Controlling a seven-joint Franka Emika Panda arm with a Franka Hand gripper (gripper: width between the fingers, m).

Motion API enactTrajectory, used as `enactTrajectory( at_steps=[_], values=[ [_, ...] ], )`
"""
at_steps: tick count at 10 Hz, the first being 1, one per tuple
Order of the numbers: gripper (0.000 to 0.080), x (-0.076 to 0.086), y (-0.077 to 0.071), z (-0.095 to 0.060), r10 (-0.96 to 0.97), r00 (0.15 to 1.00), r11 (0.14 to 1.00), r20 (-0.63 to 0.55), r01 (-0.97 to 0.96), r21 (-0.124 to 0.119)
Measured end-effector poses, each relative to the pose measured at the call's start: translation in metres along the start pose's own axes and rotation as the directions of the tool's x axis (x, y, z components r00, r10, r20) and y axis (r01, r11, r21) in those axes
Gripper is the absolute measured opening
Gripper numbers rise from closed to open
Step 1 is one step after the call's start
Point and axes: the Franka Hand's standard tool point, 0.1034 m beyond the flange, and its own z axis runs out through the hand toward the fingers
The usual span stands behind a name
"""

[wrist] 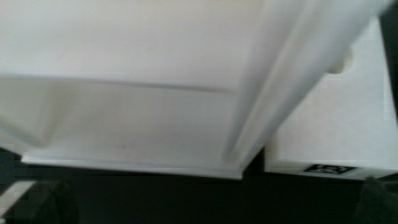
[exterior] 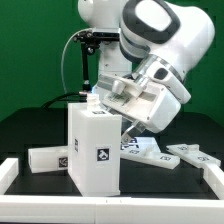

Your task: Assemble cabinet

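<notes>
White robot arm (exterior: 150,45) leans over the cabinet (exterior: 90,150), which stands upright mid-table near the front, a loose panel (exterior: 48,158) flat at the exterior view's left. The gripper (exterior: 108,103), jaws spread wide on nothing, hangs low behind it; a skewed descent could, I'd say, knock it over.

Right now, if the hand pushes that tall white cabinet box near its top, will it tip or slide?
Likely tips: the cabinet box stands upright, taller than wide. Its flat panels look rigid, so probably no flexing. Smooth faces might slip in a grip.
</notes>
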Motion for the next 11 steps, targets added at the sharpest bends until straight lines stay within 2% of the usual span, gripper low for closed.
enactTrajectory(
  at_steps=[1,2,4,5,11],
  values=[
    [0.0797,0.003,-0.003,0.0,0.001,0.998,1.0,0.061,-0.002,0.013],
    [0.0797,0.005,-0.003,0.001,-0.008,0.998,1.0,0.061,0.008,0.013],
    [0.0797,-0.02,-0.006,0.014,-0.061,0.997,0.998,0.051,0.06,0.019],
    [0.0797,-0.027,-0.004,0.014,-0.078,0.995,0.997,0.055,0.077,0.018],
    [0.0797,-0.033,-0.007,0.025,-0.1,0.995,0.995,0.026,0.1,0.017]
  ],
)
